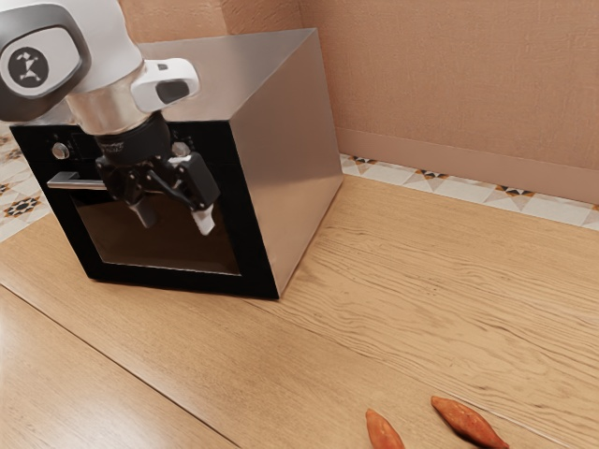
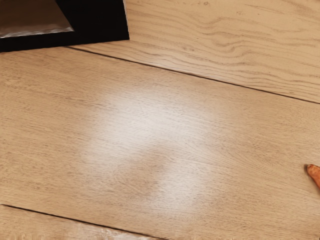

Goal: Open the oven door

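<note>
Insp.: gripper (image 1: pixel 175 217) jaws apart, before oven door (image 1: pixel 122 238), part-hiding handle (image 1: pixel 73 183). Door shut, ext. view's left, on oven (image 1: pixel 285 178). Orange veg. (image 1: pixel 384 430) cut off, lower edge.

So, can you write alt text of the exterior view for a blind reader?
A robot arm holds its open hand in front of a closed oven on a wooden table; two reddish, pointed vegetables lie at the bottom.
</note>
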You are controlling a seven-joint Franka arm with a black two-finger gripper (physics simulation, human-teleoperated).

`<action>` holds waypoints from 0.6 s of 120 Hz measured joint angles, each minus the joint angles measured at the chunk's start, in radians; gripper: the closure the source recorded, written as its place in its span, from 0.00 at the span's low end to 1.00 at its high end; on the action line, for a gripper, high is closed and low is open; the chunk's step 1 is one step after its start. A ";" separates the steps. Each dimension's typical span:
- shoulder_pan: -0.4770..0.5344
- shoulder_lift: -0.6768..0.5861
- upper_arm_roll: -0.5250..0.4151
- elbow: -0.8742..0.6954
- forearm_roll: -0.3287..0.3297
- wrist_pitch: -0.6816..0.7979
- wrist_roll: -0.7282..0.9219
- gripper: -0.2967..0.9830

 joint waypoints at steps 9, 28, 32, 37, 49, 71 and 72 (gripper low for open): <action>0.012 -0.035 0.006 -0.028 0.000 -0.016 -0.078 0.23; 0.230 -0.286 0.079 -0.215 0.070 0.004 -0.215 0.23; 0.265 -0.312 0.087 -0.226 0.066 0.039 -0.240 0.23; 0.289 -0.327 0.092 -0.248 0.039 0.108 -0.272 0.23; 0.374 -0.369 0.081 -0.365 -0.072 0.303 -0.364 0.23; 0.462 -0.388 0.072 -0.466 -0.162 0.566 -0.553 0.23; 0.463 -0.380 0.071 -0.466 -0.162 0.578 -0.561 0.23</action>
